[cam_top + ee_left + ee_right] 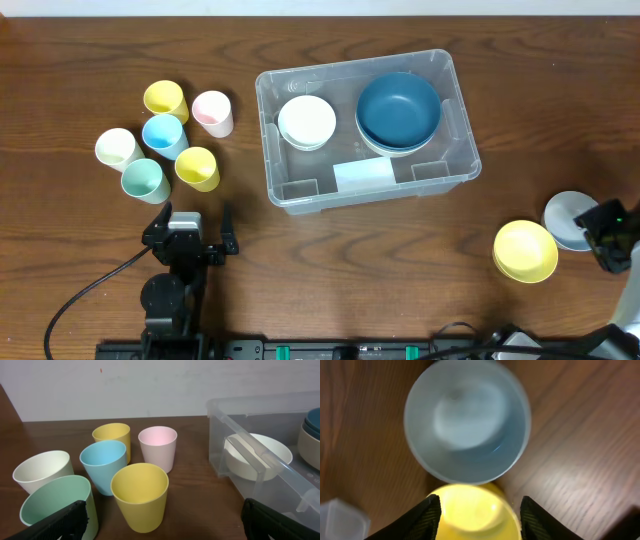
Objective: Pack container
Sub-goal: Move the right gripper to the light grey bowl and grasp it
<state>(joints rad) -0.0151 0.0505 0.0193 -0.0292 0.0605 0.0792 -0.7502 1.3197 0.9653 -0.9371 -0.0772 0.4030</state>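
Container (345, 145) is sitting mid-desk (90, 50), upright, lid off. It is holding a white bowl (306, 121) on its left side and stacked dark blue bowls (399, 108) on its right. A white label (362, 175) is showing through the bottom, near the front wall.

Six cups are standing upright in a cluster left of the container, apart from it:
- yellow cup (165, 98)
- pink cup (212, 112)
- white cup (116, 148)
- blue cup (163, 135)
- green cup (144, 180)
- second yellow cup (197, 168)

Left claw (195, 218) is sitting just in front of the cup cluster. It is released, with fingers spread and nothing between them. In the left wrist view the left claw (164, 506) is facing the cups, with the container corner (222, 435) showing at right.

Right claw (605, 235) is hanging at the desk's right edge, well apart from the container. It is over a light blue bowl (565, 215), which is touching a yellow bowl (525, 250). In the right wrist view the right claw (479, 501) is half open and closing, with fingers either side of the yellow bowl (470, 510). Cannot tell if the fingers are touching its rim. The light blue bowl (467, 420) is lying just beyond it.
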